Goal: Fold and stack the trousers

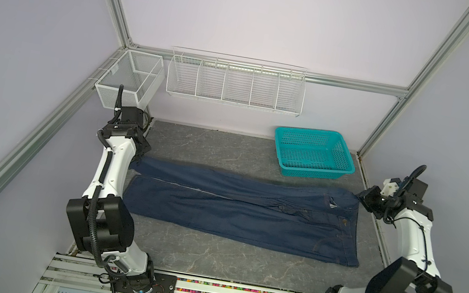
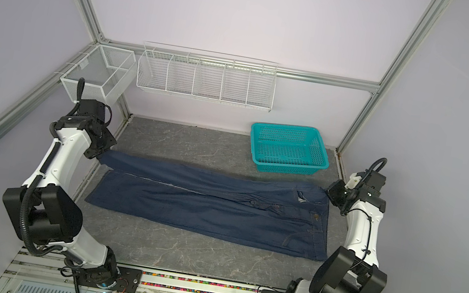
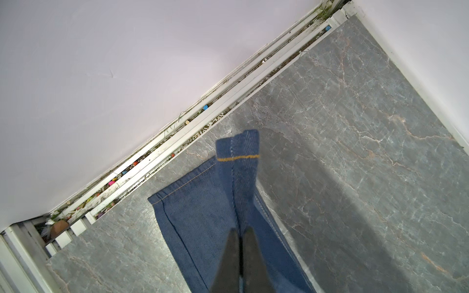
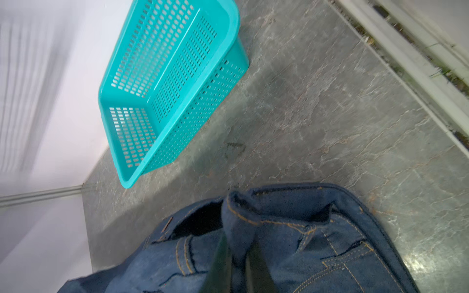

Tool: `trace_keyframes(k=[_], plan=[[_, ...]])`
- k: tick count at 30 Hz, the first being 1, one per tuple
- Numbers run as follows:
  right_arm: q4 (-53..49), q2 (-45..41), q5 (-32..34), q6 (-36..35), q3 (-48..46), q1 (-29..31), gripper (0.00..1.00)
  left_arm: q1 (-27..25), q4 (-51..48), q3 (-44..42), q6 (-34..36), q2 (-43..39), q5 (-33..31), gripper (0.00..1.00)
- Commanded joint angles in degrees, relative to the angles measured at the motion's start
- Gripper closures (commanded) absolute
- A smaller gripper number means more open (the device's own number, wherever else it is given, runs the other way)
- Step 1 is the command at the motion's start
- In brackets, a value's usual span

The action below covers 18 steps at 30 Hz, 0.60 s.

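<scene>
The dark blue trousers (image 1: 240, 217) (image 2: 208, 211) lie lengthwise across the grey table, leg hems at the left and waistband at the right. My left gripper (image 1: 139, 159) (image 2: 100, 157) is at the hem end of the far leg. In the left wrist view it (image 3: 241, 231) is shut on a raised ridge of that leg's denim (image 3: 203, 203). My right gripper (image 1: 359, 198) (image 2: 328, 192) is at the far corner of the waistband. The right wrist view shows it (image 4: 237, 244) shut on a bunched fold of the waistband (image 4: 330, 253). The far leg stretches between both grippers.
A teal perforated basket (image 1: 313, 153) (image 2: 288, 148) (image 4: 172, 83) stands at the back right, just behind the waistband. A white wire rack (image 1: 234, 82) hangs on the back wall and a white mesh bin (image 1: 129, 80) on the left wall. Bare table (image 1: 206, 259) shows in front of the trousers.
</scene>
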Motion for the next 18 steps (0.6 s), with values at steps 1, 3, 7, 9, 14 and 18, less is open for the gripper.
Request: trace_keyframes(k=[1, 3, 7, 9, 14, 18], plan=[[4.53, -1.73, -1.96, 3.99, 0.5, -2.41, 0.94, 0.55, 2.88, 2.36, 1.75, 2.19, 0.2, 1.0], [5.46, -2.09, -2.97, 5.87, -0.24, -4.39, 0.94, 0.5, 3.87, 2.68, 2.16, 2.89, 0.2, 1.0], [8.48, -3.18, -4.7, 10.95, -3.95, -9.02, 0.94, 0.64, 5.6, 2.4, 2.89, 3.46, 1.28, 1.0], [8.43, -3.4, -4.5, 11.11, -5.1, -9.46, 0.94, 0.64, 6.85, 1.25, 3.16, 3.04, 1.99, 1.0], [4.99, -5.38, -2.16, 8.58, -9.12, -9.77, 0.94, 0.73, 10.03, -4.24, 3.82, 0.87, 3.19, 1.0], [1.08, -7.46, 2.23, 6.47, -11.62, -10.55, 0.94, 1.07, 10.68, -8.74, 3.66, -1.59, 2.73, 1.0]])
